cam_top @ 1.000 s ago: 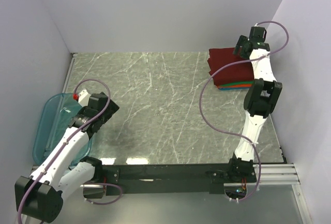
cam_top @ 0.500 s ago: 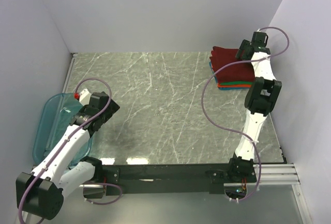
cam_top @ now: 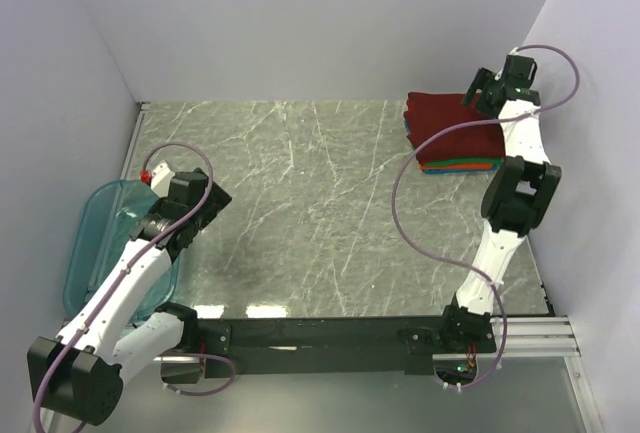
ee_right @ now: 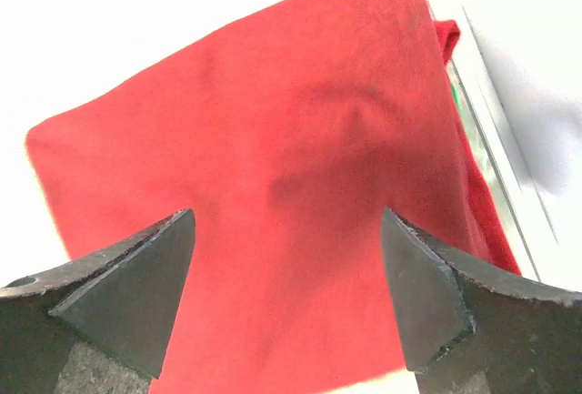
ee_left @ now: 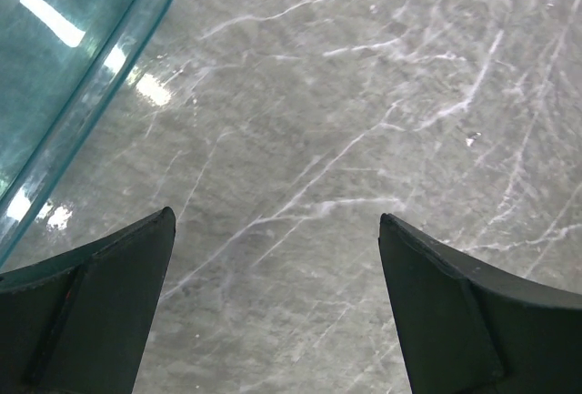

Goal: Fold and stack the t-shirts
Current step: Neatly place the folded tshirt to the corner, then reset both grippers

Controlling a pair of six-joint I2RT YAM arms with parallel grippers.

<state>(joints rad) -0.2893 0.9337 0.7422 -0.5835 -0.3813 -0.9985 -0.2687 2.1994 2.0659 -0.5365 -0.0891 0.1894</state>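
The left gripper [ee_left: 277,221] is hovering over the marble tabletop [ee_left: 382,85] with its fingers spread wide, a teal bin [ee_left: 64,75] lying ahead to its left. Farther back, the right gripper [ee_right: 286,217] is hanging spread and empty, the maroon t-shirt [ee_right: 273,139] just beneath it topping the stack of folded t-shirts [cam_top: 455,162].

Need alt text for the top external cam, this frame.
Folded cloth t-shirts, dark maroon on top of red and green layers, sit stacked at the far right of the grey marble table, the open right gripper at the stack's far right corner. The open left gripper hangs by a translucent teal plastic bin at left.
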